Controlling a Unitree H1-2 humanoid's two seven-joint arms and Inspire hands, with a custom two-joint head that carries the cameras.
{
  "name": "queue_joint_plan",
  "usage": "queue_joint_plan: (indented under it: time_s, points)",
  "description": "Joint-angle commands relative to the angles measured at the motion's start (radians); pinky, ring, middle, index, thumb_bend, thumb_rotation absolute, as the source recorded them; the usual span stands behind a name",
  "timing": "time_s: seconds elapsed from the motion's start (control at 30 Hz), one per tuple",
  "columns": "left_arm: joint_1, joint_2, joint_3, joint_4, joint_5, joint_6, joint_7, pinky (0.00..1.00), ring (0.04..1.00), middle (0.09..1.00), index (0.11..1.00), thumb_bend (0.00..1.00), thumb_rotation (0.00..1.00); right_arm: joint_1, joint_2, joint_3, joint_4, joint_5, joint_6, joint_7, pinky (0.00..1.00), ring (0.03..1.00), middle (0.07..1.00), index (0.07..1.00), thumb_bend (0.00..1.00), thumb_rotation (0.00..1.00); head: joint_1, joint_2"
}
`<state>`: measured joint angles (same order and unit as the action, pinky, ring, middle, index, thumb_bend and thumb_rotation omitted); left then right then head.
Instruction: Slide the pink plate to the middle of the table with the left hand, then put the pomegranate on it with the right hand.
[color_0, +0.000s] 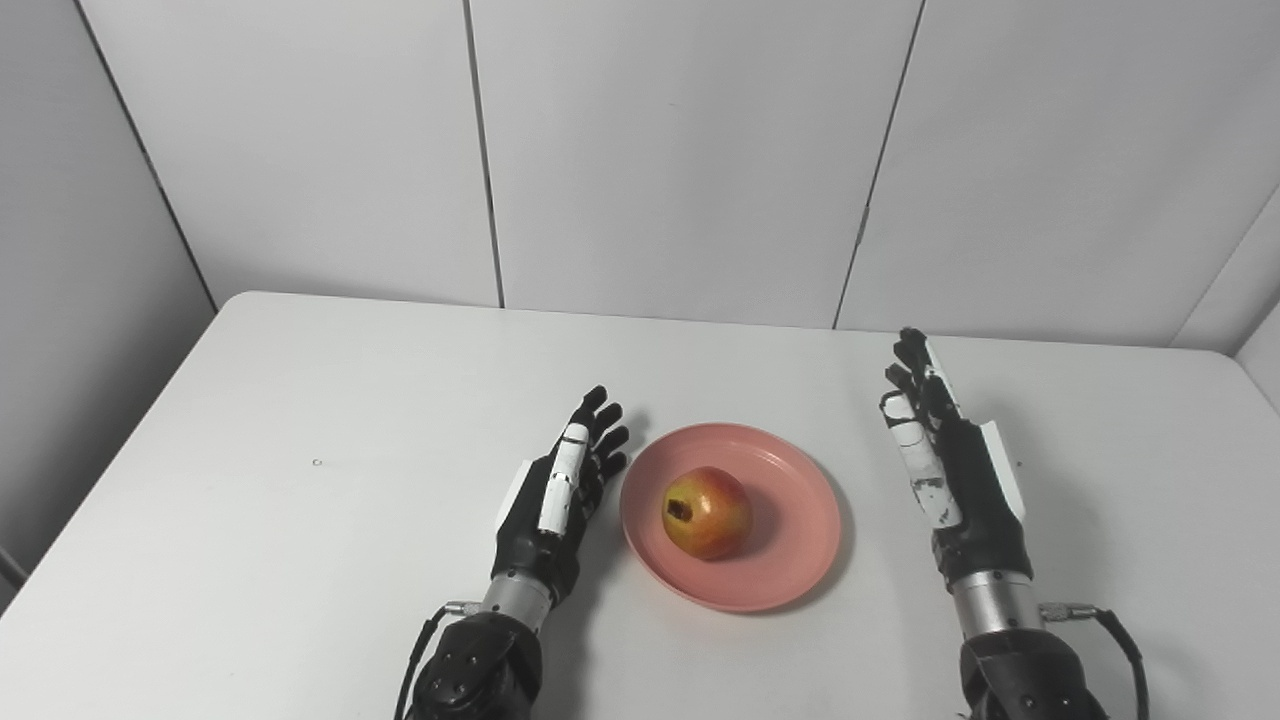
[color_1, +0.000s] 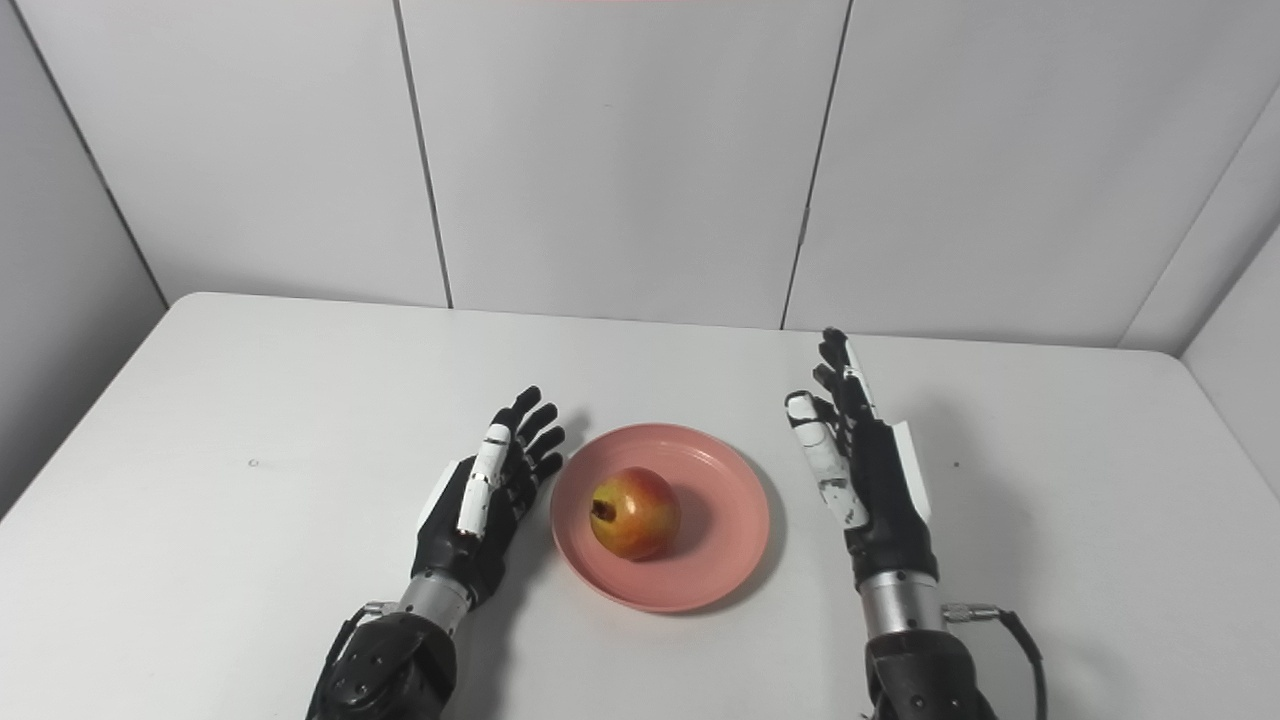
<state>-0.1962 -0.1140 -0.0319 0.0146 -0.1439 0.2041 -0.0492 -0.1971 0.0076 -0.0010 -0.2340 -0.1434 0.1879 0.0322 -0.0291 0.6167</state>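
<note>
Round glossy pomegranate (color_0: 706, 512) on smooth pink plate (color_0: 790, 560); both hands' fingers (color_0: 600, 425) spread, empty.

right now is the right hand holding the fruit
No, the right hand is open beside the plate, and the pomegranate sits on the plate untouched.

A pink plate (color_1: 715, 545) is seen on the white worktop (color_1: 200, 480), and a pomegranate (color_1: 634, 513) is set on it. The left hand (color_1: 480, 500) is held just beside the plate's left rim, fingers spread. The right hand (color_1: 860, 470) is held apart on the right, empty, fingers extended.
</note>
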Motion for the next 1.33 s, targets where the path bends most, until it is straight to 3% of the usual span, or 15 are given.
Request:
queue_joint_plan:
  time_s: [0.0,0.17,0.3,0.6,0.63,0.7,0.97,1.3]
  points:
    - [0.006,0.008,0.0,-0.014,0.011,-0.028,0.0,0.97,0.96,0.977,0.97,0.43,1.0,-0.009,0.003,-0.017,-0.009,0.052,-0.028,0.003,0.94,0.975,0.993,0.981,0.84,1.0,-0.001,0.0]
    - [0.007,0.014,0.0,-0.014,0.016,-0.056,-0.003,0.99,0.97,0.99,0.985,0.43,1.0,0.006,0.003,-0.03,0.002,0.146,-0.01,0.017,0.99,0.998,1.0,0.999,0.81,1.0,0.005,-0.003]
    - [0.005,0.019,0.002,-0.013,0.014,-0.068,-0.006,1.0,0.979,0.999,0.992,0.43,1.0,0.015,0.007,-0.021,0.013,0.178,-0.015,0.014,0.98,1.0,1.0,1.0,0.81,1.0,0.014,0.001]
    - [0.003,0.029,0.006,-0.018,0.013,-0.097,-0.004,1.0,0.995,1.0,1.0,0.43,1.0,0.027,0.032,-0.008,0.016,0.205,0.042,-0.001,0.99,0.997,1.0,0.995,0.6,1.0,0.004,0.011]
    - [0.003,0.029,0.005,-0.02,0.014,-0.095,-0.004,1.0,0.995,1.0,1.0,0.43,1.0,0.028,0.033,-0.006,0.017,0.197,0.04,-0.006,0.99,0.997,1.0,0.995,0.6,1.0,0.007,0.01]
    - [0.004,0.029,0.004,-0.023,0.014,-0.092,-0.004,0.99,0.99,1.0,0.996,0.44,1.0,0.029,0.033,-0.004,0.019,0.19,0.034,-0.01,0.98,0.983,0.993,0.983,0.48,1.0,0.008,0.01]
    - [0.015,0.037,-0.006,-0.019,0.024,-0.126,-0.013,1.0,0.994,1.0,1.0,0.44,1.0,0.035,0.033,0.003,0.031,0.194,0.03,-0.006,0.99,0.97,0.979,0.967,0.35,1.0,0.004,0.007]
    - [0.012,0.041,-0.001,-0.018,0.029,-0.14,-0.003,1.0,0.986,1.0,0.99,0.44,1.0,0.039,0.034,0.009,0.034,0.18,0.003,-0.016,0.98,0.972,0.978,0.962,0.33,1.0,-0.006,0.003]
